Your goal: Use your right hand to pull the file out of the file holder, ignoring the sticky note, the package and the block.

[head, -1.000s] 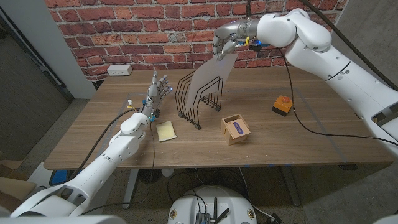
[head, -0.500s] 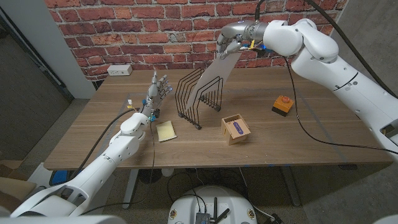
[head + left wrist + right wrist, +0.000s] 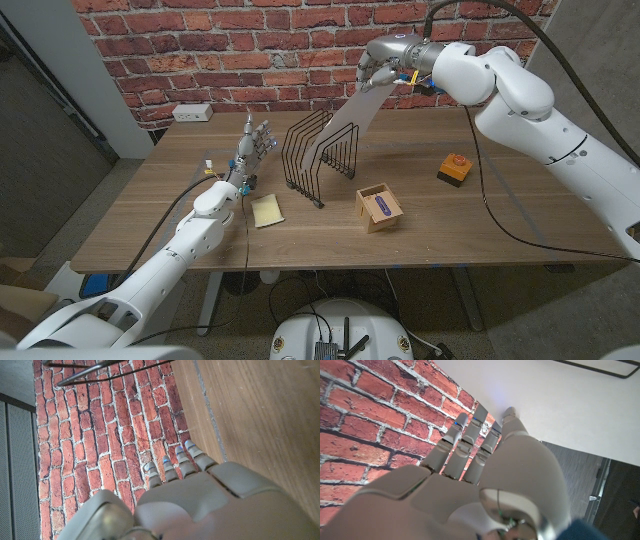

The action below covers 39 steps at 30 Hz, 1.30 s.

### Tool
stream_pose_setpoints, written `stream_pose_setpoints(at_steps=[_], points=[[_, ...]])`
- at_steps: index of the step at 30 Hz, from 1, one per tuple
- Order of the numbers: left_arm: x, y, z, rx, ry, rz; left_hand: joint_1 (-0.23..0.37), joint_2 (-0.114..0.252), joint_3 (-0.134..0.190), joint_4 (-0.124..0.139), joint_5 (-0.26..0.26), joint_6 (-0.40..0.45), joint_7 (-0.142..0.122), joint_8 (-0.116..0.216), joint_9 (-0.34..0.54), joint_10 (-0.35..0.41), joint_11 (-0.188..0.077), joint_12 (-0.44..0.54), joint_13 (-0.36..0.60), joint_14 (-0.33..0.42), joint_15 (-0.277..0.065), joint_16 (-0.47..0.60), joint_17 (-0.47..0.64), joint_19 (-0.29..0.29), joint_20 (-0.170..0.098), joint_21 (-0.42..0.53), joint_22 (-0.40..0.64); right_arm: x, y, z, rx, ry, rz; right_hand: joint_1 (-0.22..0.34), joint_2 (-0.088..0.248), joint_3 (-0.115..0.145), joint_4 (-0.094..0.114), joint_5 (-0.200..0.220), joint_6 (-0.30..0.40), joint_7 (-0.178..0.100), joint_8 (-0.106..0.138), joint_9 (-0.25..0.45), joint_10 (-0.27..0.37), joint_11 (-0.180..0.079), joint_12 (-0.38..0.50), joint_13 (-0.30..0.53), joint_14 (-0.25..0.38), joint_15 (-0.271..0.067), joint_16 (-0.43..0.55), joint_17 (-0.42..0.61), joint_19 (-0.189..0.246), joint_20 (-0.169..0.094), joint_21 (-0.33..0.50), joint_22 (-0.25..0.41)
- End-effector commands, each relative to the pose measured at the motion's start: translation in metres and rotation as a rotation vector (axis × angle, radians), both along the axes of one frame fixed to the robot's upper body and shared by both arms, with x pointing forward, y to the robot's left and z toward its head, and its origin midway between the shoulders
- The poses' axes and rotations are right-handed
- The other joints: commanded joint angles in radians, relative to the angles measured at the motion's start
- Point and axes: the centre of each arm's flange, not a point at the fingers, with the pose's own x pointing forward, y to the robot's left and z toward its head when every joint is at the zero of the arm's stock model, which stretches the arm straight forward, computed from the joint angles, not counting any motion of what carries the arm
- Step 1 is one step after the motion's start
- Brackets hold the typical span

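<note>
White and thin, the sheet-like file (image 3: 345,120) hangs tilted from the right hand (image 3: 382,66), whose fingers (image 3: 470,435) grasp its upper end high above the wooden table (image 3: 480,225); its lower edge still sits among the wires of the black wire file holder (image 3: 315,160). The left hand (image 3: 254,146) stands near the table's left side with fingers (image 3: 175,462) straight and apart, grasping nothing. A yellow sticky note (image 3: 266,210), a small cardboard package (image 3: 379,207) and an orange block (image 3: 453,169) lie on the table.
</note>
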Motion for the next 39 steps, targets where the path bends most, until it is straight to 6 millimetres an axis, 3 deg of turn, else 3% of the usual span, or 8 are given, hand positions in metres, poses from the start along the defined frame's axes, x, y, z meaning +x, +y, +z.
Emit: stream_pose_setpoints(at_steps=[1, 14, 39], points=[[0.000, 0.000, 0.000, 0.000, 0.000, 0.000, 0.001, 0.011, -0.005, 0.006, 0.007, 0.006, -0.005, 0.008, 0.003, 0.000, -0.004, 0.006, 0.005, 0.007, -0.004, 0.006, 0.003, 0.006, 0.001, 0.008, 0.006, -0.008, -0.012, -0.008, 0.075, -0.047, -0.011, -0.008, -0.002, 0.004, 0.000, -0.002, 0.002, -0.002, -0.003, 0.002, -0.003, 0.000, 0.000, 0.002, 0.005, -0.072, -0.001, 0.004, 0.006, -0.139, 0.006, 0.002], [0.000, 0.000, 0.000, 0.000, 0.000, 0.000, 0.001, 0.011, -0.006, 0.007, 0.007, 0.006, -0.007, 0.008, 0.003, 0.001, -0.008, 0.006, 0.005, 0.007, -0.005, 0.007, 0.003, 0.005, 0.002, 0.007, 0.006, -0.016, -0.020, -0.010, 0.135, -0.085, -0.008, -0.010, -0.002, 0.007, -0.002, -0.002, 0.001, -0.002, -0.006, 0.003, -0.006, 0.000, 0.001, 0.004, 0.003, -0.072, -0.006, 0.009, 0.007, -0.139, 0.005, 0.002], [0.000, 0.000, 0.000, 0.000, 0.000, 0.000, 0.001, 0.011, -0.006, 0.006, 0.007, 0.006, -0.005, 0.008, 0.003, 0.000, -0.006, 0.006, 0.005, 0.006, -0.003, 0.006, 0.003, 0.006, 0.002, 0.008, 0.006, -0.034, -0.045, -0.034, 0.277, -0.156, -0.018, -0.025, -0.004, 0.008, 0.000, -0.003, -0.001, -0.003, -0.012, 0.004, -0.013, 0.000, -0.001, 0.000, -0.003, -0.071, -0.014, 0.016, 0.009, -0.140, 0.003, 0.001]])
